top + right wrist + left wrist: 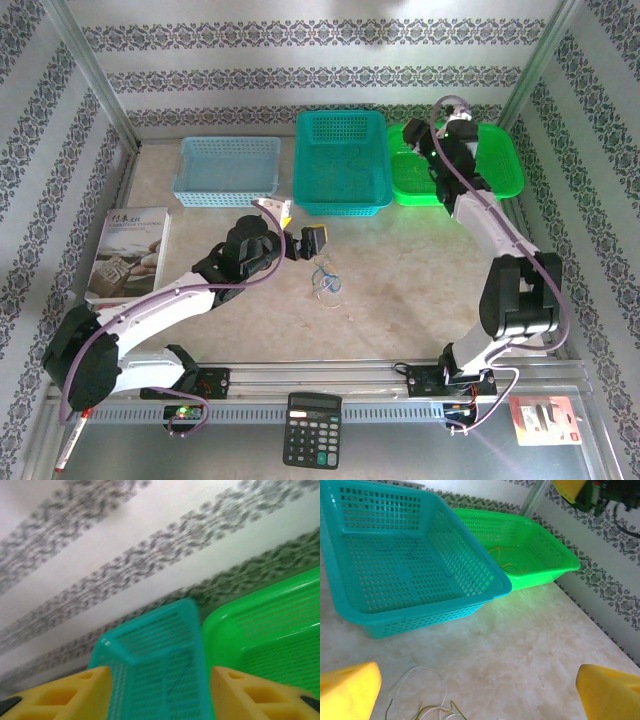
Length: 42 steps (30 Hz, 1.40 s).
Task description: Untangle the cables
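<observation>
Left gripper (479, 690) gapes wide beside the cables (324, 280) mid-tabletop; right gripper (160, 695), fingers apart and empty, hangs over the green basket (503, 160). Risk: thin loops slip the pinch, or tighten when pulled.

From above, the light is bright, flat and a little washed out, with faint soft shadows on the table (400, 270) under my arms. My left wrist view is vivid — the green basket (540, 578) glows and spills a green tint onto the pale surface before it, while my left fingers (350, 687) sit slightly soft at the bottom corners. My right wrist view is smeared: the wallpaper (150, 545) pattern and teal basket (150, 655) blur, though my right fingers (260, 695) look crisper.
</observation>
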Each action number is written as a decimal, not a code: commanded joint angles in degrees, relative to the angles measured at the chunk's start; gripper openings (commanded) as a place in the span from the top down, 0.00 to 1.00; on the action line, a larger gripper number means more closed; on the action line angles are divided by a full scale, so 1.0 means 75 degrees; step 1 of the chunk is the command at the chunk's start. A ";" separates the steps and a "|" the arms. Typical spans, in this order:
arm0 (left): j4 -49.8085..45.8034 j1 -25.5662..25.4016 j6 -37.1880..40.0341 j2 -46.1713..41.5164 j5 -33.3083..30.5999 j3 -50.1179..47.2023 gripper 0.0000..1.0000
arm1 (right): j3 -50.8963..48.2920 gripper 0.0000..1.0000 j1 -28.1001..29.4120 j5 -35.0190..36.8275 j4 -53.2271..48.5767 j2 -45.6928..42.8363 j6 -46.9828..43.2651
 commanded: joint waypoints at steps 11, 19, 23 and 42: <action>-0.2022 0.0669 -0.1448 -0.0326 -0.0610 -0.0195 0.00 | -0.2765 0.44 0.2788 -0.0578 -0.0827 -0.1634 -0.0534; -0.2474 0.1137 -0.1704 -0.0256 -0.0284 -0.0165 0.00 | -0.2808 0.40 0.4103 -0.0539 -0.1707 -0.0458 -0.1251; -0.2496 0.1581 -0.2043 0.0054 0.0430 -0.0129 0.00 | -0.2615 0.40 0.4355 -0.0349 -0.1783 0.0139 -0.1335; -0.2707 0.1767 -0.1805 0.0924 0.1340 0.0247 0.00 | -0.2474 1.00 0.4251 -0.0453 -0.1843 0.0188 -0.1349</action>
